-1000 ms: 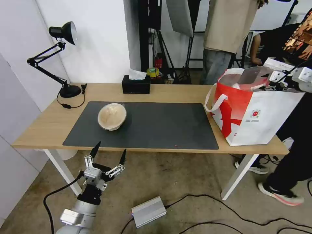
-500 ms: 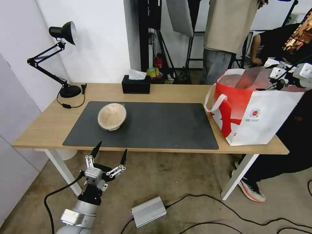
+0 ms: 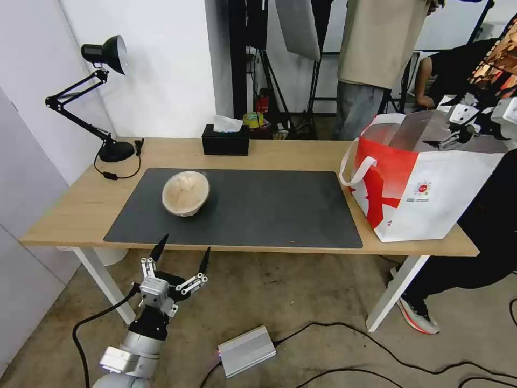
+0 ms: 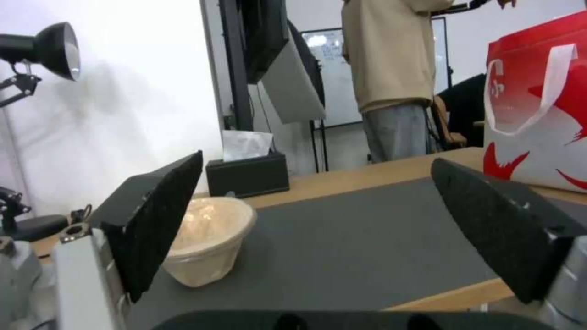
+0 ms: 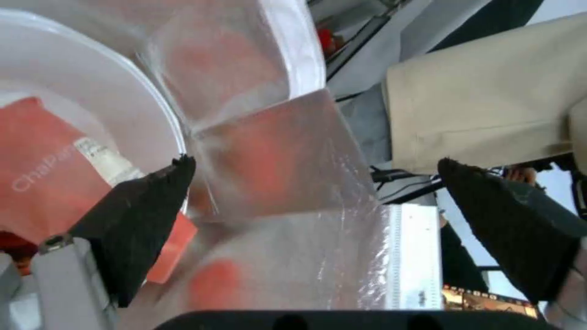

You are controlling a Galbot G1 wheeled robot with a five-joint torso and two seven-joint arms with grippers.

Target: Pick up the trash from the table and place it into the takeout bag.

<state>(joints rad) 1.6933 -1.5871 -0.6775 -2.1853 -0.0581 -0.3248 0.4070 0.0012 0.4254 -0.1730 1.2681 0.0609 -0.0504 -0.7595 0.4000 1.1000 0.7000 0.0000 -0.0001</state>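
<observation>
Now we see the beige round lidded bowl sitting on the left part of the dark grey mat, on the long table. It leans a little, so its lid faces partly up and partly toward us. It is round, so no side is longer than another.

Our left gripper hangs low in front of the table edge, below the bowl, with its two black fingers spread wide apart and nothing between them.

Our right gripper is up over the open top of the takeout bag, which stands tall at the right end of the table. Its fingers are spread wide too, holding nothing. Inside the red and white bag we see the large white round bowl and the red drink cup.
</observation>
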